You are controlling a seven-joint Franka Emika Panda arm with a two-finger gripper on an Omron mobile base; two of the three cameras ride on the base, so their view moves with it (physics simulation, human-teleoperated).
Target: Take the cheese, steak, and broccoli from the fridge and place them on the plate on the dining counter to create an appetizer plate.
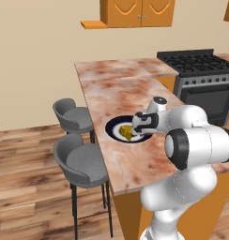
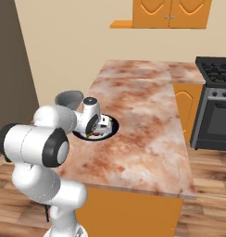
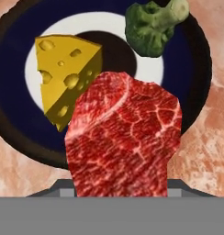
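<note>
We hold the steak (image 3: 125, 137) between the fingers of our gripper (image 1: 135, 125), just above the plate (image 3: 13, 114) on the dining counter (image 1: 121, 93), where the cheese (image 3: 63, 75) and broccoli (image 3: 153, 25) already lie. The steak looks flat, soft and probably slick, so we judge a grip across its narrow sides holds best.

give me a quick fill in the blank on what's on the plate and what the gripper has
1. The yellow cheese lies on the ____.
2. The gripper holds the ____ above the plate.
3. The green item on the plate's rim is the ____.
4. The plate sits on the dining ____.

Missing words: plate; steak; broccoli; counter
</note>
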